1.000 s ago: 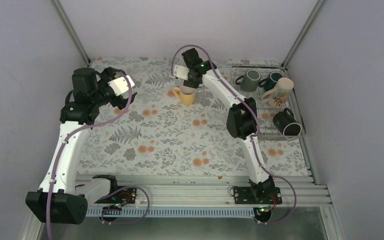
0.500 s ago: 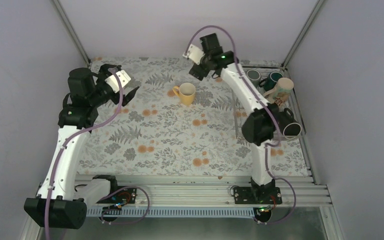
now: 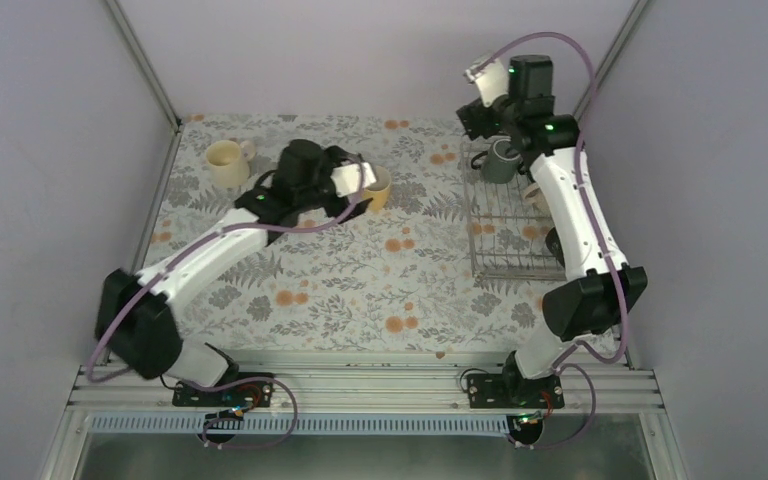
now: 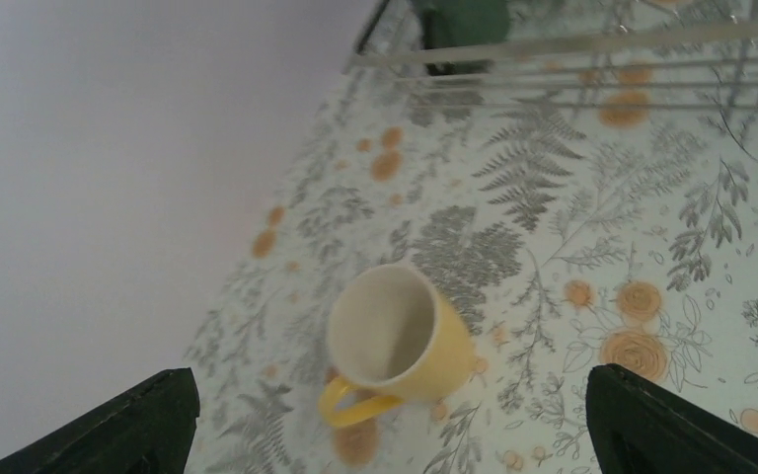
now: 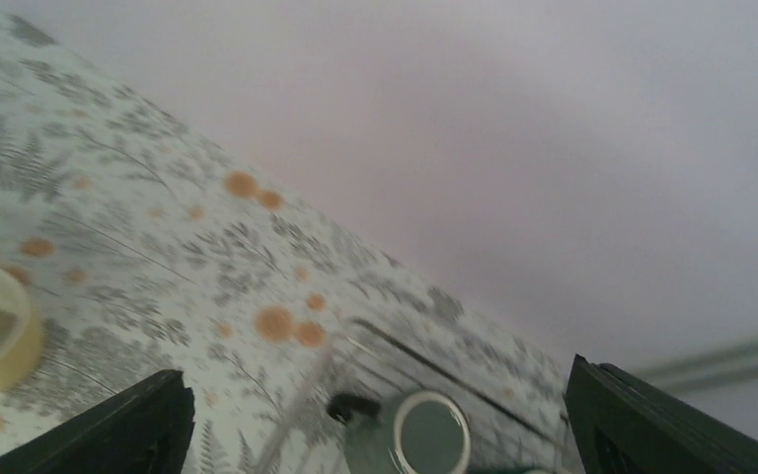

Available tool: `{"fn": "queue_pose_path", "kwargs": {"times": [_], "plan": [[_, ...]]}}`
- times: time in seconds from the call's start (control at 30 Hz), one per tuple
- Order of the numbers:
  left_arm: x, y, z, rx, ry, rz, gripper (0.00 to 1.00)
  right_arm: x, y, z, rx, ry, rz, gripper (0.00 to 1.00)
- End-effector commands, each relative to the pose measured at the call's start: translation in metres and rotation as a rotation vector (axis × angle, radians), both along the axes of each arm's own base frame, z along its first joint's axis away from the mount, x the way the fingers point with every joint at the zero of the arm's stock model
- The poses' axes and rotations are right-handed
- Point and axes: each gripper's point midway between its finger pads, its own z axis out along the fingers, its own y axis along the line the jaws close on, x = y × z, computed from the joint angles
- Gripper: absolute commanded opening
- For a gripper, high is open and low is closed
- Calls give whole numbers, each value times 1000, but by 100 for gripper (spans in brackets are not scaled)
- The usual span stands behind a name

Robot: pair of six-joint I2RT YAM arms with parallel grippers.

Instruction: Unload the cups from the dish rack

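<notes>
Left end effector [image 4: 395,420] and right end effector [image 5: 375,425] both stand open; the left, if lowered askew over the yellow mug [image 4: 400,331], could topple it.

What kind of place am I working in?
Probably an enclosed robot test cell, not a real kitchen: plain walls, an aluminium mounting rail at the near edge, and a wire dish rack on a floral tablecloth.

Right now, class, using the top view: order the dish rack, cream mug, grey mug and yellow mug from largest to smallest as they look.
1. dish rack
2. cream mug and grey mug: they look alike, so no ranking.
Unsure: yellow mug, partly hidden by the left pincer.
</notes>
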Motion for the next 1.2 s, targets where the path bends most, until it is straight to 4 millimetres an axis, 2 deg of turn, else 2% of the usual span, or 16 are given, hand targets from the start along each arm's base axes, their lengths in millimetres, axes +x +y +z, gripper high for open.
{"fn": "queue_pose_path", "kwargs": {"times": [0.0,0.17,0.27,0.3,0.4,0.43,0.57,0.6,0.67,0.97,1.03,1.17], "plan": [[15,-43,-2,37,-26,-62,94,-4,-42,3,65,1,-85,95],[27,-88,-30,55,32,-142,89,-9,-74,-2,64,17,-131,99],[39,-107,-55,100,44,-156,90,-8,-89,-5,51,20,-152,100],[44,-114,-71,120,68,-158,91,-6,-94,-7,51,24,-162,100],[54,-127,-100,173,80,-153,91,0,-109,-11,65,45,-186,100],[57,-131,-112,203,74,-155,81,1,-111,-11,74,51,-182,97],[72,-137,-140,246,90,-117,29,4,-119,-18,113,73,-171,88],[77,-137,-144,257,91,-99,18,5,-120,-19,119,77,-171,86],[83,-136,-153,284,93,-79,4,5,-123,-21,127,81,-171,86],[107,-109,-201,435,91,10,2,5,-126,-17,144,72,-165,86],[112,-102,-207,451,92,29,2,12,-125,-29,146,101,-160,86],[118,-90,-223,489,110,59,2,15,-125,-35,146,124,-159,86]]}}
